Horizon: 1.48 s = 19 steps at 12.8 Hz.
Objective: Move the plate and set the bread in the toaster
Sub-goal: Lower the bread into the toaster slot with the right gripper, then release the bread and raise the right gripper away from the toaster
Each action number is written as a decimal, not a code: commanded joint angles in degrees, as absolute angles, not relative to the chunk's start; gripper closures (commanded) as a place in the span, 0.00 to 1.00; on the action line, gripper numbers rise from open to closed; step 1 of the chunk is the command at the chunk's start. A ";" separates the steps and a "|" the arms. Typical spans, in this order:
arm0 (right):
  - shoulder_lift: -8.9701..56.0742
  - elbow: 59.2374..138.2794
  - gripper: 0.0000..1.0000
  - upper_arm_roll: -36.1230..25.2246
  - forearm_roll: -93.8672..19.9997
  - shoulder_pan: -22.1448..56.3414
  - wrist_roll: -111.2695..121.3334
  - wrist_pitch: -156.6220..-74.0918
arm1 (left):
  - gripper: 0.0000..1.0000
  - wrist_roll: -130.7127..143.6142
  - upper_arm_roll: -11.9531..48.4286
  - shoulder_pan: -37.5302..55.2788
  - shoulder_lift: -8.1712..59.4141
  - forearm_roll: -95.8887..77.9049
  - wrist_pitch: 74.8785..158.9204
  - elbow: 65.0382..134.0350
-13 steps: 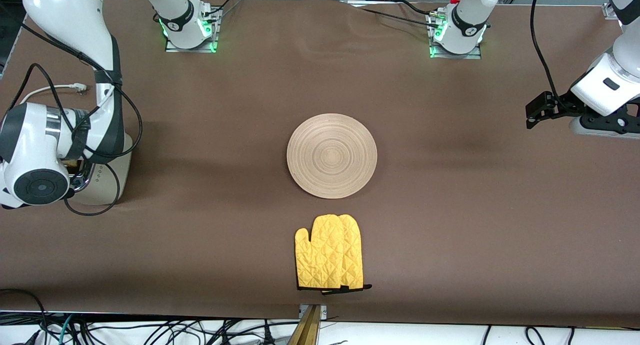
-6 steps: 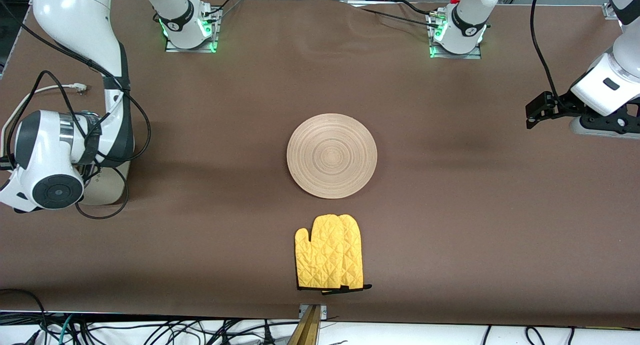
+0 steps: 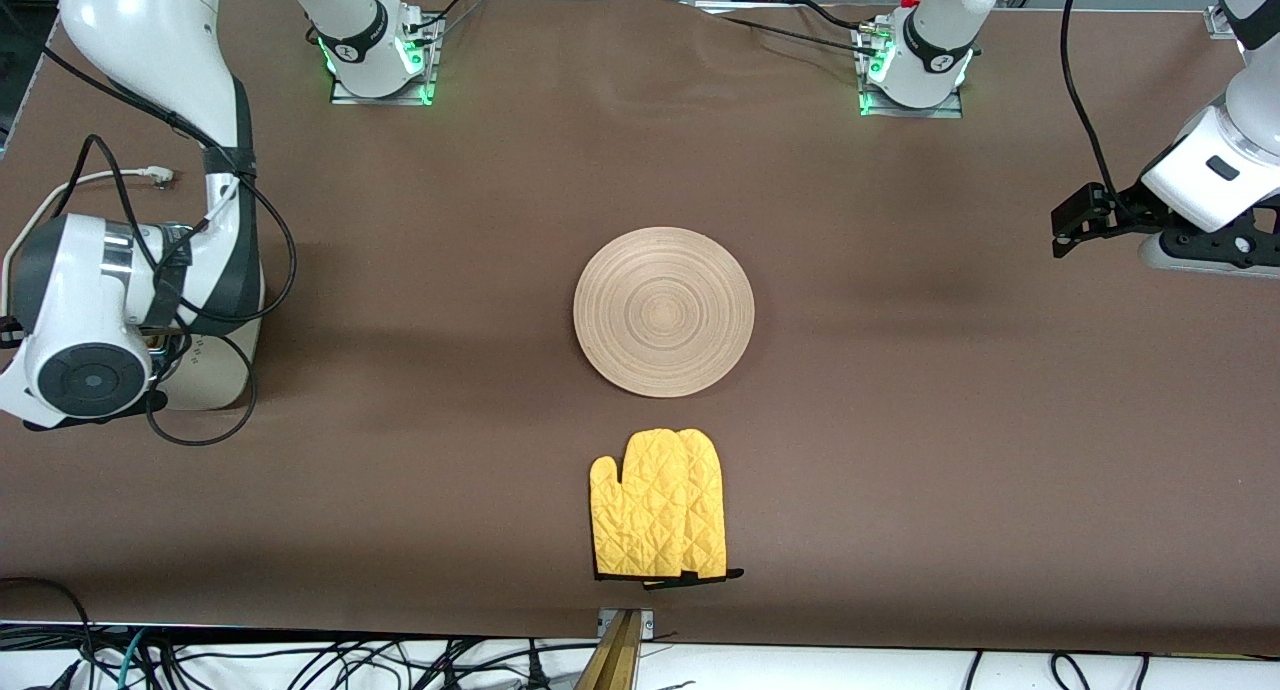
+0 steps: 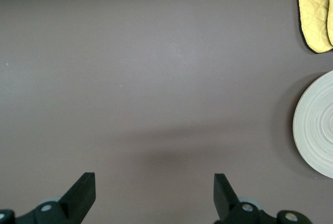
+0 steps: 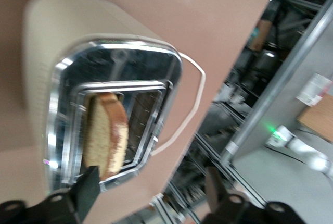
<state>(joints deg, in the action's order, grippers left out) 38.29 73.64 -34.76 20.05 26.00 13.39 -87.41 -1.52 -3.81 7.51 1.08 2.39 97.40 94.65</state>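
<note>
Nearest the camera lay the yellow mitt (image 3: 660, 505), then the plate (image 3: 663, 311) mid-table; my left gripper (image 4: 155, 195) waited, fingers apart; my right gripper (image 5: 151, 190), fingers spread, hung over the toaster (image 5: 52, 52), bread (image 5: 105, 133) standing in its slot; I judged pressing it down came next.

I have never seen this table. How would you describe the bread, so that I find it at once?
Look to the right arm's end of the table, where a cream toaster with a chrome top stands under the right gripper. The bread stands upright in one of its slots. It is a tan slice with a darker crust; the slot beside it is empty.
</note>
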 commanded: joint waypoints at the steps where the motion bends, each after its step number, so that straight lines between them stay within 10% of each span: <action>1: 33.07 71.02 0.00 -35.24 7.53 25.75 13.36 -86.66 | 0.00 -2.90 -3.96 7.29 1.49 1.32 96.42 93.43; 9: 26.28 71.01 0.00 -33.93 -12.75 30.84 13.45 -86.48 | 0.00 -2.90 -3.96 7.29 1.49 1.32 96.50 93.43; 19: 4.41 89.36 0.00 -1.34 -0.79 4.06 10.64 -95.55 | 0.00 -2.90 -3.96 7.29 1.49 1.32 96.42 93.43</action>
<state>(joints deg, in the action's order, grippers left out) 9.51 81.96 -5.95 -1.77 8.22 11.54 -95.02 -1.52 -3.81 7.50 1.14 2.39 97.40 94.64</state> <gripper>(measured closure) 0.000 0.000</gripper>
